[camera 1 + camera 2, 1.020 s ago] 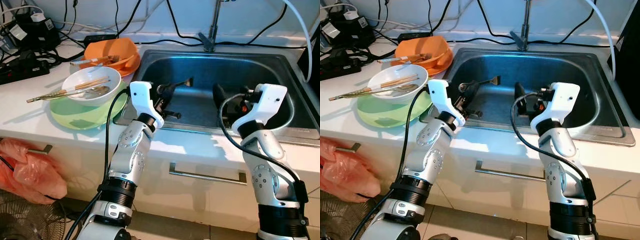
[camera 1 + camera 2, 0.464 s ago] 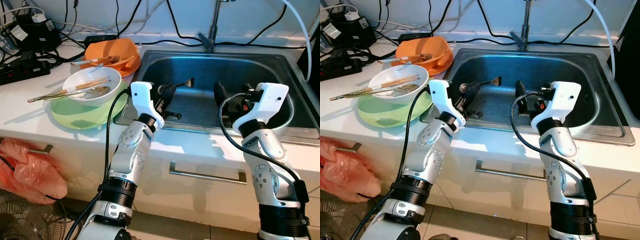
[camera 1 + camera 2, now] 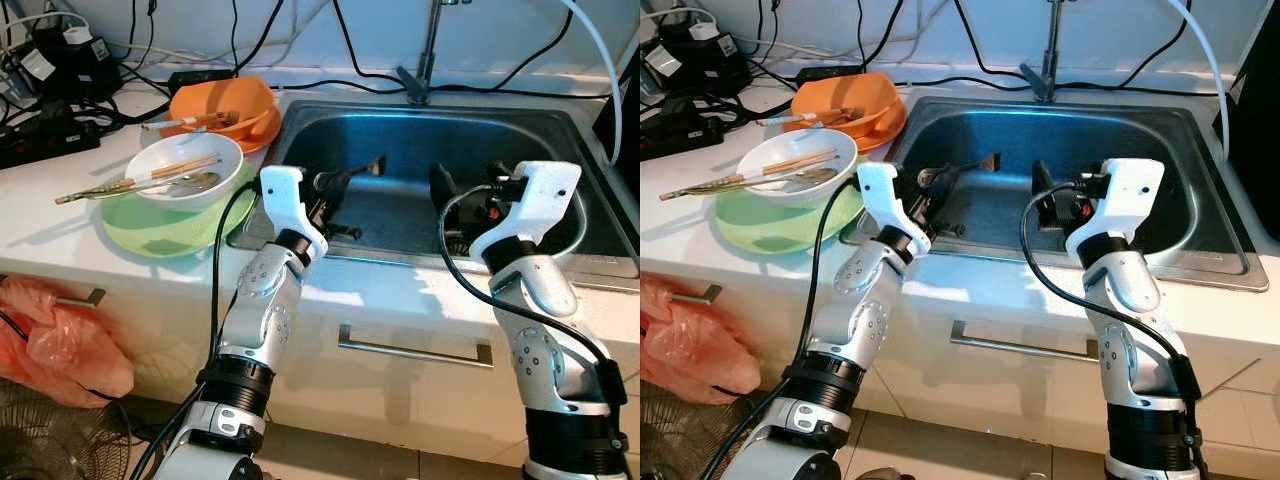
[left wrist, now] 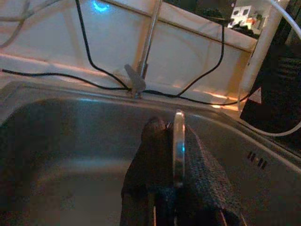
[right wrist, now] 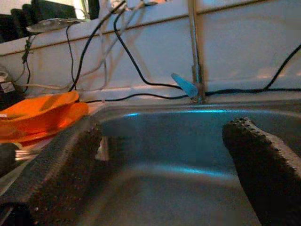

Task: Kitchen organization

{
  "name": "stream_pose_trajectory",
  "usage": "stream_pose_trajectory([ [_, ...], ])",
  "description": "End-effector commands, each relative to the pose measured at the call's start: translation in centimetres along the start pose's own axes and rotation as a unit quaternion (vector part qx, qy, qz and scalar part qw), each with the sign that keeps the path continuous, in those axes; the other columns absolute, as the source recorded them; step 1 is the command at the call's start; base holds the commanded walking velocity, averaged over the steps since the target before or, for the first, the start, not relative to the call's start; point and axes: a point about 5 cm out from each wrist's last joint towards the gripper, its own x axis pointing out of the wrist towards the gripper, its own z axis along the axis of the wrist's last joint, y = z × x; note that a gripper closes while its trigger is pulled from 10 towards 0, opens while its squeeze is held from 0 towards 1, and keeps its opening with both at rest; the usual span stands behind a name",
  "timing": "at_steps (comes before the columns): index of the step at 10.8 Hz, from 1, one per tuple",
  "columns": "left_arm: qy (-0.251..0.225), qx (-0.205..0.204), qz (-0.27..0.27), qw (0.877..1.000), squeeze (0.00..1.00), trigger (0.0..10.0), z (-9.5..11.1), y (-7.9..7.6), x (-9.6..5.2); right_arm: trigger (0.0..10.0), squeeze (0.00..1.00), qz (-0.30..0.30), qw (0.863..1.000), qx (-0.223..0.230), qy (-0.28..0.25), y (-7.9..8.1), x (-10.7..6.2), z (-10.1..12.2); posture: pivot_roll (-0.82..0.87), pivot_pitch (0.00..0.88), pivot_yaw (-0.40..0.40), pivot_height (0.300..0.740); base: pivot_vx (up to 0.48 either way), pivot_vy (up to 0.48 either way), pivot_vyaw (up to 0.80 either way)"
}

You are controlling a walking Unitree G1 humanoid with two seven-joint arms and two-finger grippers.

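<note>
Nearest the camera, one drawer handle (image 3: 413, 350) runs along the white cabinet front, and one orange plastic bag (image 3: 62, 340) hangs by a second short handle (image 3: 82, 298) at the left. Above them, two silver arms reach over the tabletop (image 3: 50, 215) edge into the single steel sink (image 3: 590, 225). The left gripper (image 3: 352, 175) hangs over the sink's left half with its jaws closed on a thin metal utensil (image 4: 178, 143), whose flat end (image 3: 378, 163) points toward the basin's middle; what kind of utensil it is cannot be told. The right gripper (image 3: 440, 185) hovers over the sink's right half, its two black fingers (image 5: 263, 160) spread wide apart and holding nothing.

On the tabletop left of the sink sits one green plate (image 3: 150, 235) with one white bowl (image 3: 185, 190) stacked on it; a pair of chopsticks (image 3: 135, 183) and a metal spoon (image 3: 190, 183) lie across the bowl. Just behind stands one orange bowl (image 3: 250, 100) holding more utensils (image 3: 195, 122). Farthest back, one faucet (image 3: 425, 60) rises behind the sink, black cables (image 3: 340, 40) trail along the wall, and a power strip (image 3: 45, 135) with adapters sits in the far left corner.
</note>
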Motion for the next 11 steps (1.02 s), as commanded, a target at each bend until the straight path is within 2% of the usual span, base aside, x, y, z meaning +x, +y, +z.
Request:
stream_pose_trajectory([
  [1,-0.018,-0.015,-0.009,1.0,0.0,1.6,0.5,-1.2,0.9,10.0,0.0,0.012,1.0,-0.008,-0.006,0.3,0.0,0.7,-0.11,0.002,0.045,0.74,0.0,0.0,0.0],
  [3,-0.015,-0.021,-0.018,1.0,0.0,1.6,0.3,-1.6,1.1,10.0,0.0,0.045,0.998,-0.039,0.009,0.4,-0.3,0.8,-0.12,0.0,0.06,0.74,0.0,0.0,0.0],
  [5,-0.011,-0.017,-0.03,0.999,0.0,2.2,0.5,-1.7,1.3,10.0,0.0,0.05,0.997,-0.06,0.017,-0.6,-0.2,0.8,-0.1,0.0,0.087,0.74,0.0,0.0,0.0],
  [7,-0.006,-0.015,-0.033,0.999,0.0,2.1,0.5,-1.4,1.3,10.0,0.0,0.037,0.998,-0.055,0.014,-0.8,0.0,0.9,-0.1,0.002,0.109,0.74,0.0,0.0,0.0],
  [8,0.0,-0.01,-0.041,0.999,0.0,2.0,0.5,-1.3,1.3,10.0,0.0,0.042,0.997,-0.059,0.015,-0.7,-0.1,0.8,-0.09,0.006,0.118,0.74,0.0,0.0,-0.8],
  [11,0.021,-0.002,-0.054,0.998,0.0,2.2,0.9,0.0,0.4,10.0,0.0,0.077,0.994,-0.072,0.022,-0.2,0.1,0.7,-0.07,0.011,0.116,0.74,0.0,0.0,0.0],
])
